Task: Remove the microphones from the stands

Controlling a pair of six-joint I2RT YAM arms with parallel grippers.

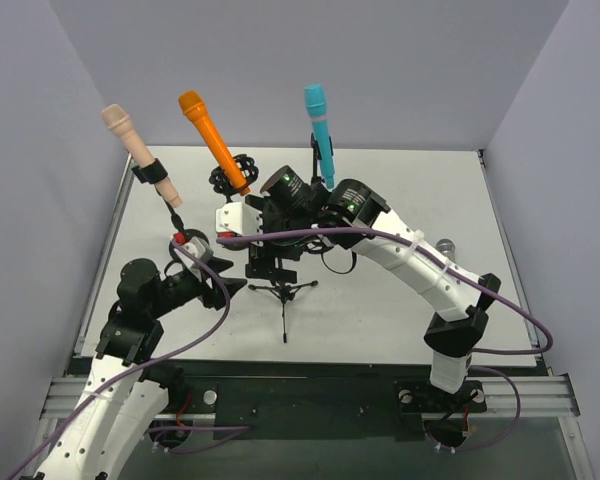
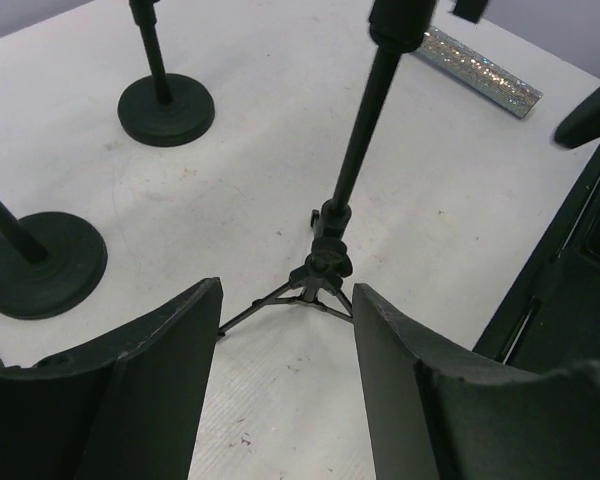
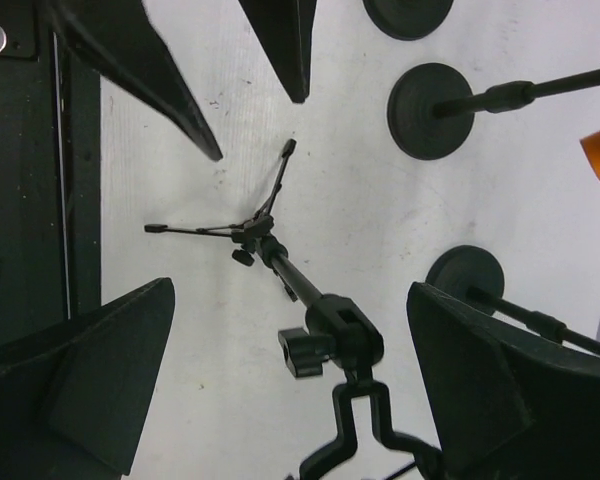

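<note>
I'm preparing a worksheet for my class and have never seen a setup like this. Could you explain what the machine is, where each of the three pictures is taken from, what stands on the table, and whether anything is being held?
These are two robot arms bolted at the near edge of a white table. The overhead picture looks down from behind them; the other two come from cameras on each wrist.

On the table stand a beige microphone, an orange microphone and a blue microphone, all in stands. In front is a small tripod stand whose clip appears empty. A glittery silver microphone lies flat.

The left gripper and right gripper both have open jaws near the tripod stand's pole, holding nothing.
</note>
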